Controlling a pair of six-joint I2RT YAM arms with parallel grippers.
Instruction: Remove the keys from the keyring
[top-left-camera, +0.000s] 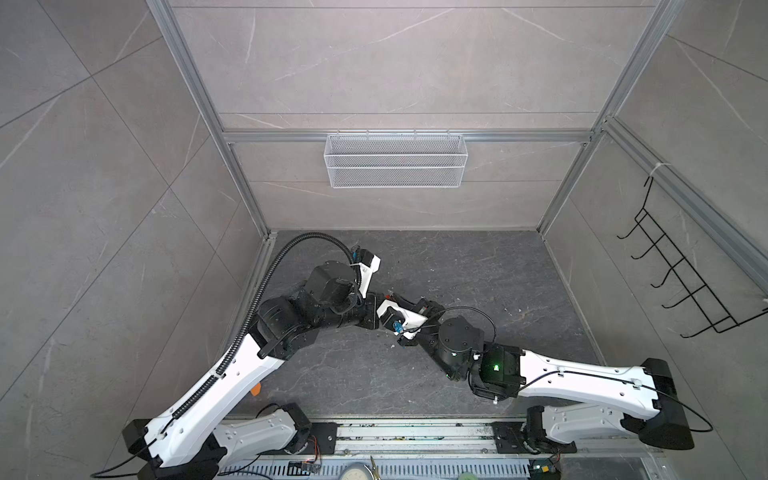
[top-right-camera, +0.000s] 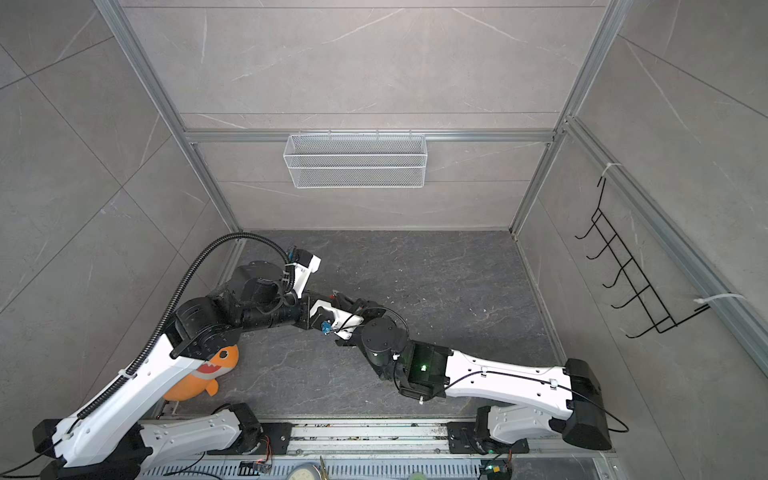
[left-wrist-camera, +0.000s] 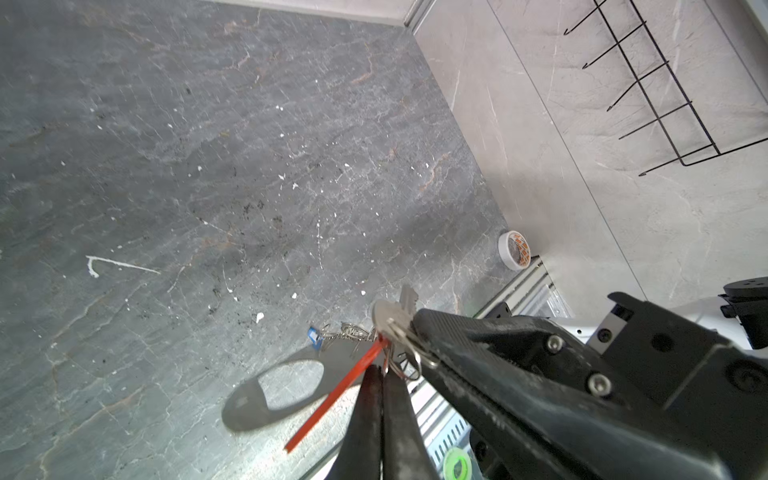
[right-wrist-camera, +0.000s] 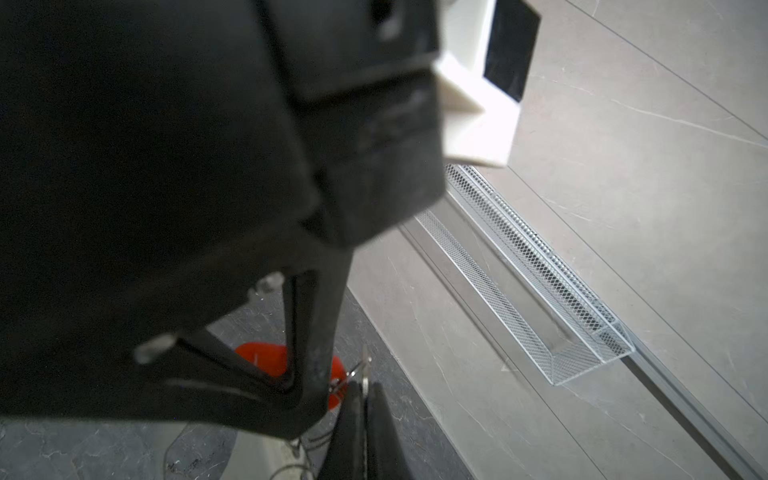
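Fingers (left-wrist-camera: 368, 415) of the left gripper (left-wrist-camera: 380, 369) are pressed fully together on one end of the red tag (left-wrist-camera: 332, 399). The tag is seen edge-on, its long axis slanting from by the tips back along one side of the fingers. Tip to tip with it, the right gripper (left-wrist-camera: 415, 332) is also closed, apparently on the head of the silver key (left-wrist-camera: 388, 320); whether the ring (left-wrist-camera: 413, 361) is pinched too cannot be told. That ring, joining key and tag, lies just between the 2 pincers, neither arm the nearer, so the coming pull is judged to turn on it. Chain (left-wrist-camera: 351, 332), blue tag (left-wrist-camera: 314, 337) and plate appear to hang just beyond, above the table (left-wrist-camera: 166, 166). In both top views the left arm (top-left-camera: 232, 374) is bent in from the left and the right arm (top-left-camera: 582, 374) is stretched across, the wrists meeting left of the table's middle.
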